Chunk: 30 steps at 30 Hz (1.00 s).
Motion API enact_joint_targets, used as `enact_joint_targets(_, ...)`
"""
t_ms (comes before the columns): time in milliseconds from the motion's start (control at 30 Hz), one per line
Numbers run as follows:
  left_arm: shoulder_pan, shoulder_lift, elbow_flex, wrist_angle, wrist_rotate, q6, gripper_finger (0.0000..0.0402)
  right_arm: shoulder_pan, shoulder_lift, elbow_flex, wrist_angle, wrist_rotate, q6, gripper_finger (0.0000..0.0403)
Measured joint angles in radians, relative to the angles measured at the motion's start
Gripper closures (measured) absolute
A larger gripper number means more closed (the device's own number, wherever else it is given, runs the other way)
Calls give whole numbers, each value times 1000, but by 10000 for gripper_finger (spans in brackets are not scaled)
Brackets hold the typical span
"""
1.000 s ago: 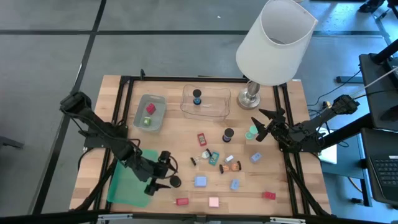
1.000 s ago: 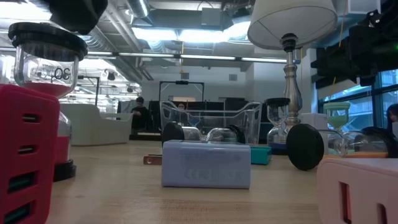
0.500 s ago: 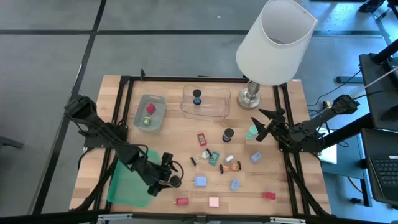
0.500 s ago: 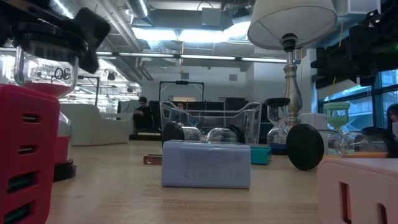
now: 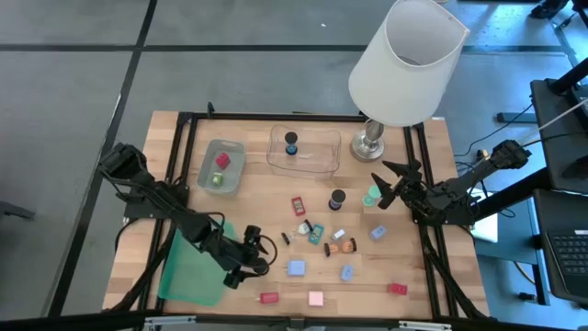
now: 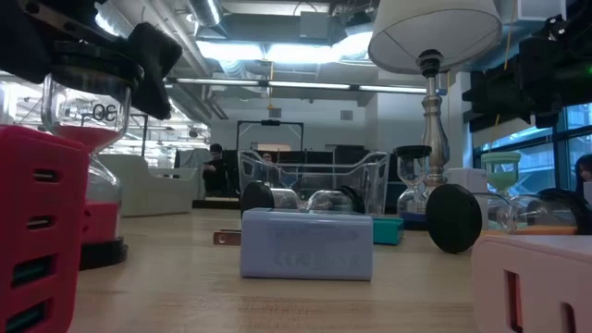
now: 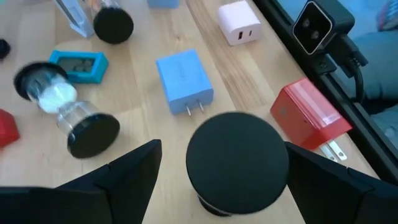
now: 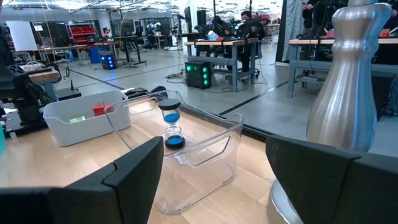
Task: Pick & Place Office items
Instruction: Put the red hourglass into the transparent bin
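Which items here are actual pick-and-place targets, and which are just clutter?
Job items:
- black-capped hourglass, between the fingers of the open left gripper
- blue charger
- red charger
- pink charger

Just there:
- lamp
- green lid
- clear tray
- right gripper, waiting by the lamp base

Left arm: matte black, slim tubular links joined by bulkier rounded joint housings.
Left arm cabling: thin black cable looped at the wrist, about 3 o'clock of the wrist housing.
Left fingers: two broad, flat, dark wedges with straight edges.
Right arm: same matte black build, blocky joint near its base.
Right fingers: dark, angular plates with faint grey sheen; in the high view they taper to thin prongs.
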Motion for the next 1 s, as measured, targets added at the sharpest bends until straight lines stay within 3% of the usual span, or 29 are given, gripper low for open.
enact_joint_targets(267, 0, 0, 0, 3, 1, 3, 90, 0, 0, 0, 0, 0, 0, 115)
enact_joint_targets(633, 0, -3, 0, 19, -6, 66, 192, 0, 0, 0, 0, 0, 0, 115)
enact_joint_targets(833, 6, -49, 0, 55, -198, 83, 192, 0, 0, 0, 0, 0, 0, 114)
enact_joint_targets(1000, 31, -137, 0, 153, -553, 167, 181, 0, 0, 0, 0, 0, 0, 114)
